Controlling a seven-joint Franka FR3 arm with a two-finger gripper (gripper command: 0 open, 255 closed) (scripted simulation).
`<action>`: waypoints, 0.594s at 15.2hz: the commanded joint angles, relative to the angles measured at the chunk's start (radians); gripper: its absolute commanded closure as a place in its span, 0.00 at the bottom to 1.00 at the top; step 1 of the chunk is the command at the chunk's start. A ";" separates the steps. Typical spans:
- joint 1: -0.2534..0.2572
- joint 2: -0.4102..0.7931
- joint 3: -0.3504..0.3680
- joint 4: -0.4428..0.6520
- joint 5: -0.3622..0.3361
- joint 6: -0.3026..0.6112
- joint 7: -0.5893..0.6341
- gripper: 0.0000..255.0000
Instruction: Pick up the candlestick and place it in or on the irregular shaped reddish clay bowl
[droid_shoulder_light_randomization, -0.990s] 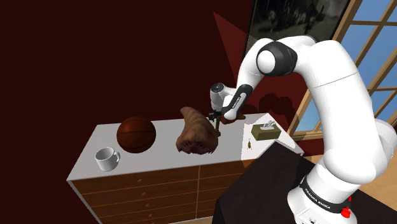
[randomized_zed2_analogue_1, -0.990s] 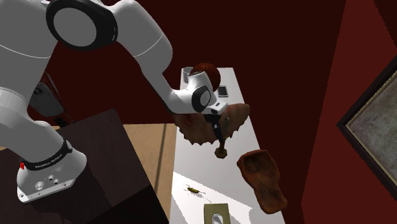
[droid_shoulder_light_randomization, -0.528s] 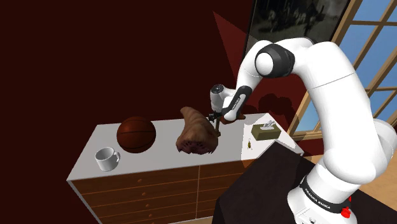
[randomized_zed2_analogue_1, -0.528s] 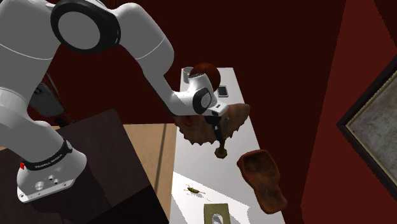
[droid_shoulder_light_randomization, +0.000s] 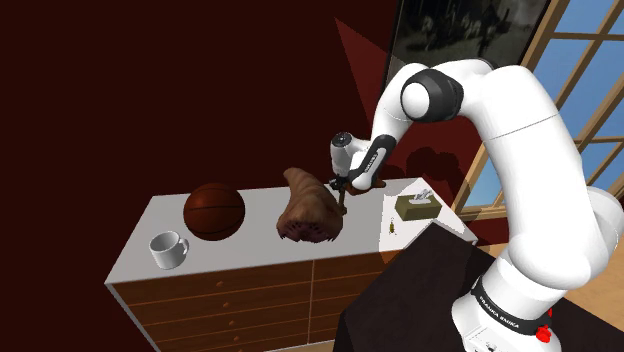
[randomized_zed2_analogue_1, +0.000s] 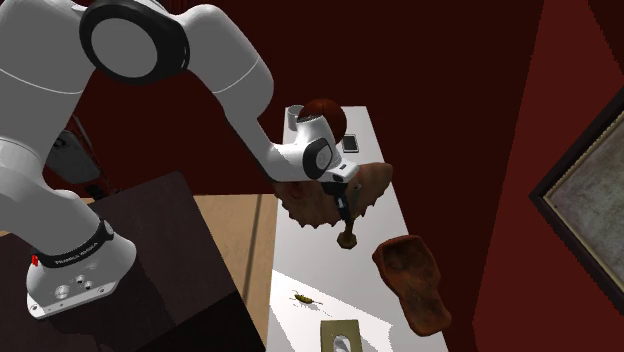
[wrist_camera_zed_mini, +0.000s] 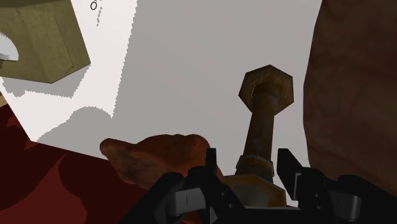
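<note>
Rust-brown and slim, the mottled, corroded-looking candlestick (wrist_camera_zed_mini: 263, 130) is between the fingers of the all-black gripper (randomized_zed2_analogue_1: 342, 200), almost exactly where it was a second ago. The white arm's elbow crept a touch in the second exterior view, and over the last half second nothing shifts at all. I read that as a pause, perhaps with the grasp just being made and the lift still to come.

The fingers (wrist_camera_zed_mini: 210, 167) are closed most of the way and clasp the candlestick's wider, flared end between them. Its stem points down and away to a chunky eight-sided end. That end is low down by the white dresser top (randomized_zed2_analogue_1: 295, 262); whether it is clear of the surface I cannot tell for sure.

It sits between two earthy pieces. A big brown vessel with a toothed rim (randomized_zed2_analogue_1: 305, 205) is just beside it, under the wrist. A flatter, lumpy reddish-brown clay bowl (randomized_zed2_analogue_1: 412, 285) lies near it on the wall side, and I take that to be the target. The candlestick is not yet over that bowl, so a short move across remains before release.
</note>
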 joint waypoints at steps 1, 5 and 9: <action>0.000 0.000 0.000 0.000 0.000 0.000 0.000 1.00; -0.005 -0.026 0.008 -0.014 0.006 -0.012 -0.014 1.00; -0.017 -0.078 0.025 -0.039 0.020 -0.039 -0.042 1.00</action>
